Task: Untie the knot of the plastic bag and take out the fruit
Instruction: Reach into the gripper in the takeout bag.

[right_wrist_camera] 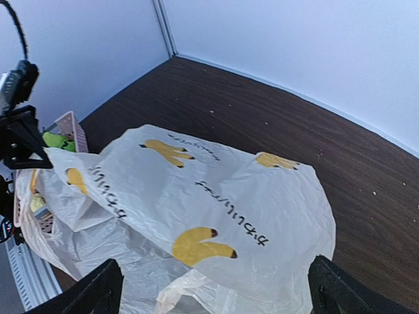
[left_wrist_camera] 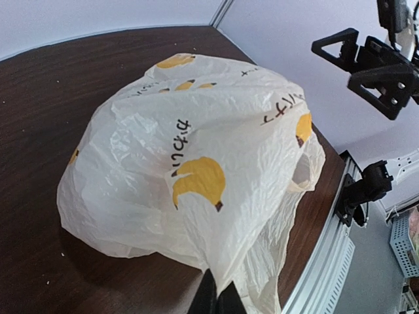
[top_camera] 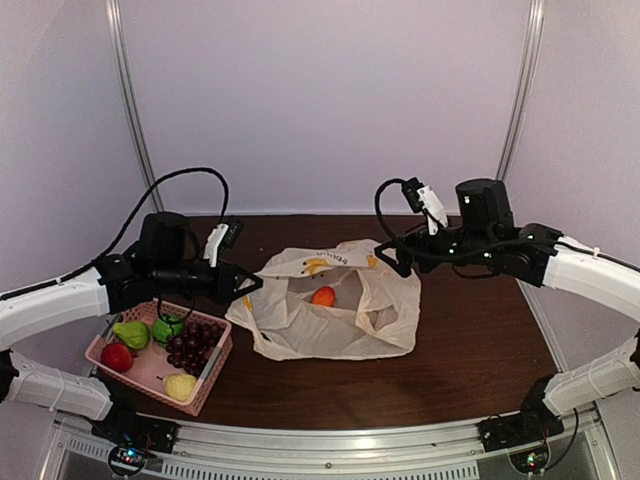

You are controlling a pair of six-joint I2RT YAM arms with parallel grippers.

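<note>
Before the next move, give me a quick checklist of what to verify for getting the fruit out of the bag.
1. Bag untied: ok, its mouth gapes open in the top view.
2. Left hand gripping the bag: ok, shut on the plastic at its edge.
3. Right hand ready: ok, open at the bag's right side.
4. Fruit reachable: ok, one orange-red piece shows in the opening.
5. Nothing else inside: cannot tell, folds hide the rest.
6. Basket has room: ok, bare floor shows.
</note>
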